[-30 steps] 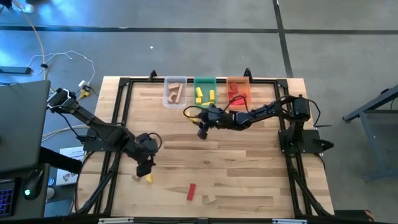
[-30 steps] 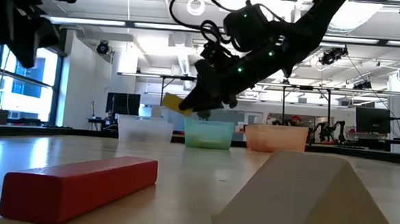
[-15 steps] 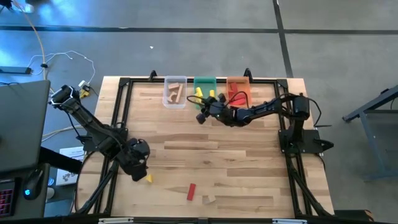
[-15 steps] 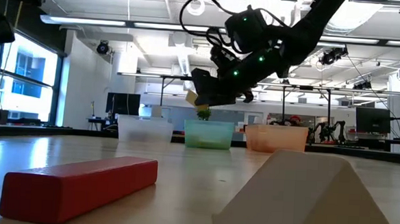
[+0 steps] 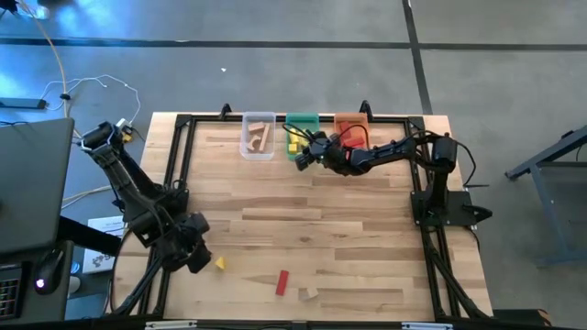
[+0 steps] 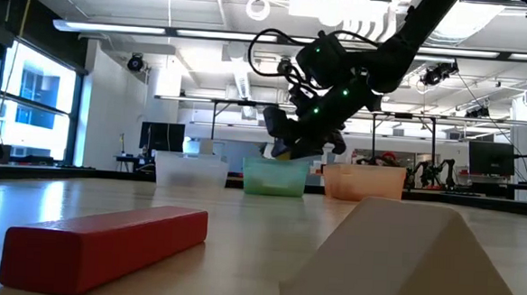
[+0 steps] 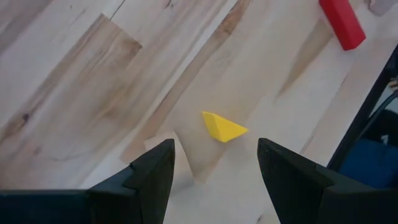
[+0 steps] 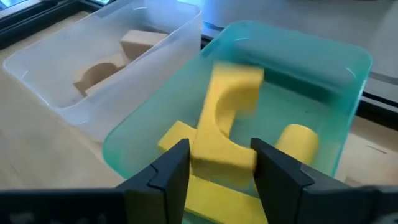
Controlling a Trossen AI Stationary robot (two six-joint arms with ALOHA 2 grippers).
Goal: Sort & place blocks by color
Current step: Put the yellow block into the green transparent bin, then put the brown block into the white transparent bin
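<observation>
My right tool [image 8: 219, 163] hung over the green bin [image 8: 329, 59], its fingers parted, with a yellow arch block [image 8: 225, 121] between them, blurred, inside the bin's walls. My left tool [image 7: 214, 163] stood open and empty above the desk [image 5: 367, 229], near a yellow wedge [image 7: 222, 127]. No readable writing showed anywhere.

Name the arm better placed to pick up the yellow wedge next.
Left. Its open gripper hovers right beside the yellow wooden wedge, while the right gripper is at the green translucent bin with a yellow arch block.
</observation>
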